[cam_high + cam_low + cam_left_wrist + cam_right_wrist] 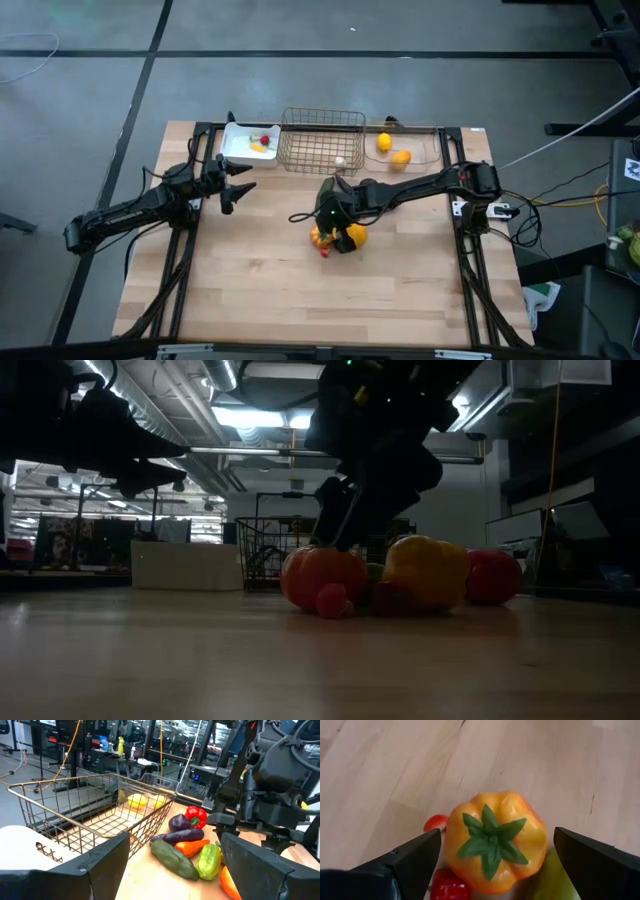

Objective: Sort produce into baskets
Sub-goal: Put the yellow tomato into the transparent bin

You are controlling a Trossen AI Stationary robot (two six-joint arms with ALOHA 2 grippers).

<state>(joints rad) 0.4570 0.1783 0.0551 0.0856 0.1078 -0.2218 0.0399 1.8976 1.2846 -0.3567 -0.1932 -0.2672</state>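
Right gripper (490, 865) hangs open over the heap of toy produce (338, 238) at mid-table, fingers either side of an orange-yellow bell pepper with green stem (495, 839), not touching. Left gripper (240, 186) open, near the shallow white tray (236, 148) at the table's far edge, beside the wire-mesh basket (320, 140) and clear plastic bin (425, 152).

A dark gripper (345, 510) hangs over a heap of toy produce (400, 575); wire basket (262, 550) behind it.
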